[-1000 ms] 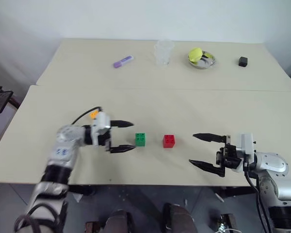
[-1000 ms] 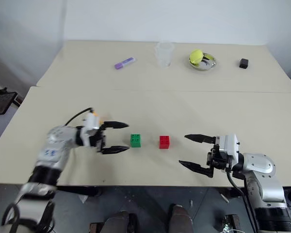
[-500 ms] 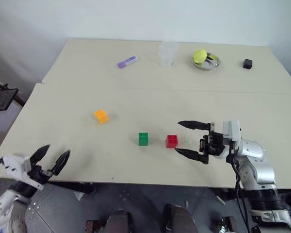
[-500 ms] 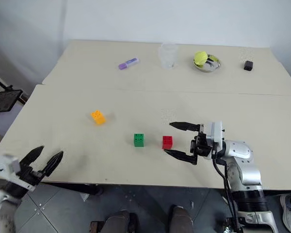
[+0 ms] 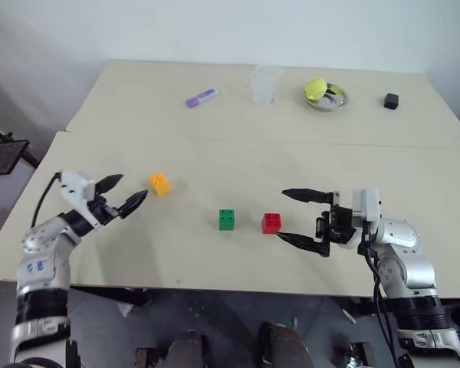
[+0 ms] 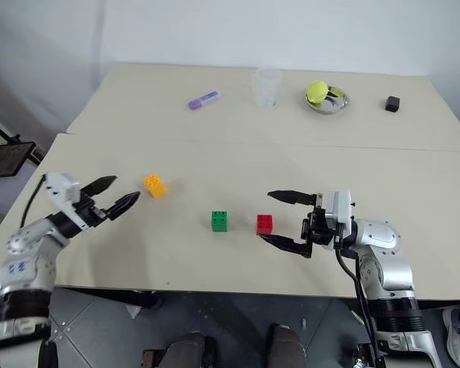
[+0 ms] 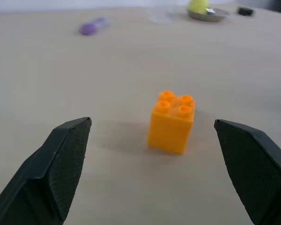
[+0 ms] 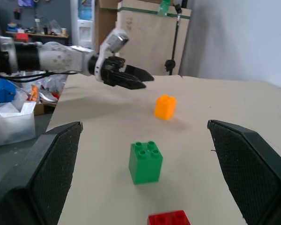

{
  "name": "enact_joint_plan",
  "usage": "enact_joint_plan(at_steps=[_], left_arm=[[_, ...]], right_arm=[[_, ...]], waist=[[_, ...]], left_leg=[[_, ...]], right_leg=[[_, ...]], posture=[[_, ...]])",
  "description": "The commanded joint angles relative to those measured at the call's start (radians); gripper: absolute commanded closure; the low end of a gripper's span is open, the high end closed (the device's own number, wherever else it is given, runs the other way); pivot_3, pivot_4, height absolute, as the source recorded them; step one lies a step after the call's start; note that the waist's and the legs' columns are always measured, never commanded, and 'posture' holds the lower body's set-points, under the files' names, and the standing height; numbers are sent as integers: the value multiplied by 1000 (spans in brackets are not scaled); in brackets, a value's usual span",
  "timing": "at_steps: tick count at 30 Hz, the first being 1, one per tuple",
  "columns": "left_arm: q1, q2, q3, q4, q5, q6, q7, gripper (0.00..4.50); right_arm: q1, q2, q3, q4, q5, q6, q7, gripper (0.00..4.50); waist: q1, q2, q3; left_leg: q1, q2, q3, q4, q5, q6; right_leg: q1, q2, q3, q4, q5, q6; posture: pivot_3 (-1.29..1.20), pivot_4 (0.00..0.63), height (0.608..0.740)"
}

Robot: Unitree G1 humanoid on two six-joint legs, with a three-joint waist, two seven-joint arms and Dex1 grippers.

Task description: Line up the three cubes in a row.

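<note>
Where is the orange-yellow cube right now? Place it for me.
In the left eye view the orange-yellow cube sits on the near table, left of the green cube and further back, just ahead of the left gripper.

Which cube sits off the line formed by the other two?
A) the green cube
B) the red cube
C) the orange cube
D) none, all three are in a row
C: the orange cube stands farther back and to the left, just ahead of the open left gripper, while the green cube and red cube sit side by side.
</note>
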Motion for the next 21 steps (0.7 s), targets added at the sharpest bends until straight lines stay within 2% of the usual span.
enact_joint_plan(at_steps=[1, 5, 6, 10, 16, 21], left_arm=[[-146, -3, -66, 209, 70, -105, -68, 18], [-257, -15, -113, 370, 118, -197, -114, 18], [-274, -15, -113, 398, 124, -215, -114, 194], [-301, -4, -122, 453, 129, -236, -181, 1227], [-295, 54, -160, 468, 154, -254, -328, 3003], [-316, 36, -197, 426, 134, -291, -525, 2988]], right_arm=[[20, -6, -14, -52, 5, 0, -23, 0], [55, -11, -21, -99, 8, 8, -54, 0], [64, -14, -24, -107, 8, 9, -60, 0], [87, -24, -32, -127, 9, 9, -76, 0], [121, -35, -49, -141, 10, -5, -90, 0], [149, -51, -65, -150, 13, -8, -87, 0]], waist=[[-3, 0, 0], [-7, 0, 0], [-8, 0, 0], [-12, -1, 0], [-12, -1, 0], [-3, -1, 0]], left_leg=[[0, 0, 1, 0, 0, 0], [0, 0, 1, -1, 0, 0], [0, 0, 1, -1, 0, 0], [0, 0, 1, -1, 0, 0], [0, 0, 1, -1, 0, 0], [-1, 0, 1, 0, 0, 0]], right_leg=[[0, 0, 0, 0, 0, 0], [0, 0, 0, -1, 0, 0], [0, 0, 0, -1, 0, 0], [-1, 0, 0, 0, 0, 0], [-1, 0, 1, 0, 0, 0], [-1, 0, 1, 0, 0, 1]], posture=[[0, 150, 740], [0, 150, 740], [0, 150, 740], [0, 150, 740], [0, 150, 740], [0, 150, 740]])
